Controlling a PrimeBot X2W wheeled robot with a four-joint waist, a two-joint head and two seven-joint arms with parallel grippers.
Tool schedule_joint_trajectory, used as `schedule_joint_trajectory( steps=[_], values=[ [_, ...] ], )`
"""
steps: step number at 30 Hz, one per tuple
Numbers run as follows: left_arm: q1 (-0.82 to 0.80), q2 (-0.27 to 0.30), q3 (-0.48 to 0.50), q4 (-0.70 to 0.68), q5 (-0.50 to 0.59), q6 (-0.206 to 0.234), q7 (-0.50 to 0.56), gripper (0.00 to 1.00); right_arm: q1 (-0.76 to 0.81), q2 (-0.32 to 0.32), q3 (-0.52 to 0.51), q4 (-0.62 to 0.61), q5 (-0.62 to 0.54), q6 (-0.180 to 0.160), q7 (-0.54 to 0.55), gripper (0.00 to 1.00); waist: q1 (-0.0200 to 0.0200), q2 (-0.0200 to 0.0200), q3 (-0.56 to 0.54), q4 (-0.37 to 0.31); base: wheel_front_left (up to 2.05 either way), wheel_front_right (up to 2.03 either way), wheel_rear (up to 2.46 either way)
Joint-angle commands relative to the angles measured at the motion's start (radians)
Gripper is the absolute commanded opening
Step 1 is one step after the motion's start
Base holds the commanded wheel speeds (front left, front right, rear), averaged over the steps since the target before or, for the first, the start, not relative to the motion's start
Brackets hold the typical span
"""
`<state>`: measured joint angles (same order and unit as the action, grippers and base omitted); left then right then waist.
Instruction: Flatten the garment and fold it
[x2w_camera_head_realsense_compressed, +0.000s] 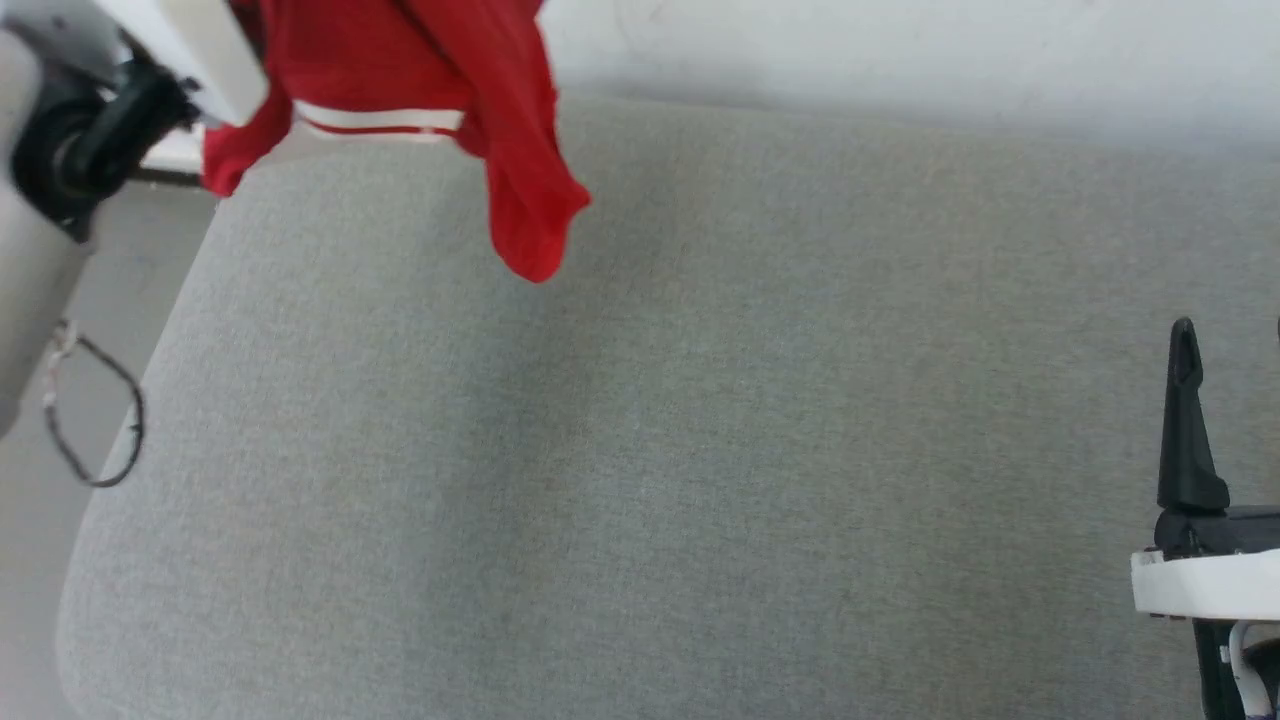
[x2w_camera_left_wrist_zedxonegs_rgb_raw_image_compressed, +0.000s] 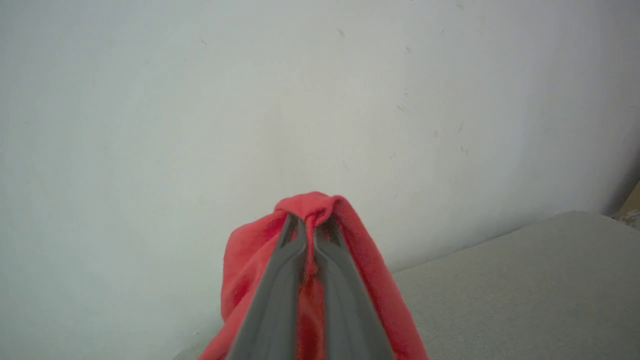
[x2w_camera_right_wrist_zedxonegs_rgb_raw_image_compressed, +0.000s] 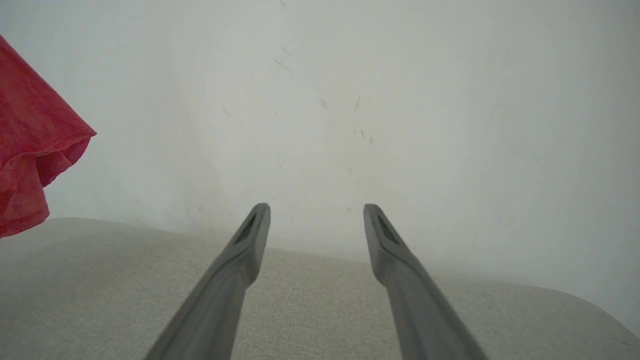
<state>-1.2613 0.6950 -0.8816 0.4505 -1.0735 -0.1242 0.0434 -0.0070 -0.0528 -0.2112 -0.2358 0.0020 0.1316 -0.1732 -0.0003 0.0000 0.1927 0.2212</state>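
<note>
- The left gripper (x2w_camera_left_wrist_zedxonegs_rgb_raw_image_compressed: 311, 222) is up high. Its jaws are pressed together on a bunched fold of the shirt (x2w_camera_head_realsense_compressed: 400, 60), and red cloth spills over both fingers in the left wrist view.
- The shirt hangs in the air from that single pinch, over the far left corner of the cushion (x2w_camera_head_realsense_compressed: 650, 450) and close to the wall (x2w_camera_head_realsense_compressed: 900, 50).
- A white-and-red trim (x2w_camera_head_realsense_compressed: 380, 120) runs across the hanging cloth, and one long red tail dangles lowest. I cannot tell whether that tail brushes the cushion or hangs just clear of it.
- The right gripper (x2w_camera_right_wrist_zedxonegs_rgb_raw_image_compressed: 316, 212) waits well above the right side of the cushion. Its jaws are spread wide with nothing between them, and it is well apart from the shirt.
- My read on the step: this is the lift-and-shake-out part of flattening. Nothing is laid out yet and no fold has begun, so the task looks to be in its early stretch.
- The next move, as I judge it, belongs to the left gripper. It should swing the shirt in over the middle of the cushion and let go, while the right stays open at its side.
- With two holds later on, the arms could pull the shirt taut between them and lower it flat onto the cushion.
- The catch is that the cloth hangs bunched and twisted from one point, so picking a single layer at a true corner calls for a careful approach.
- The left pinch has to hold until the shirt is over the middle, or the shirt drops in a heap.
</note>
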Motion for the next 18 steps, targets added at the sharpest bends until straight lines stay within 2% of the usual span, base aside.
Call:
schedule_joint_trajectory(
  steps=[1,18],
  values=[
    [-0.020,-0.022,-0.006,-0.026,-0.006,-0.003,0.005,0.00,0.011,0.002,-0.002,0.014,0.015,-0.001,-0.012,1.00,0.0003,0.0000,-0.048,-0.034,0.00,0.00,0.00],
    [0.014,-0.164,-0.063,-0.248,-0.033,0.054,0.046,0.00,0.007,0.003,-0.016,0.144,0.119,-0.001,-0.048,1.00,0.0003,0.0000,-0.105,-0.173,0.00,0.00,0.00]
  ],
)
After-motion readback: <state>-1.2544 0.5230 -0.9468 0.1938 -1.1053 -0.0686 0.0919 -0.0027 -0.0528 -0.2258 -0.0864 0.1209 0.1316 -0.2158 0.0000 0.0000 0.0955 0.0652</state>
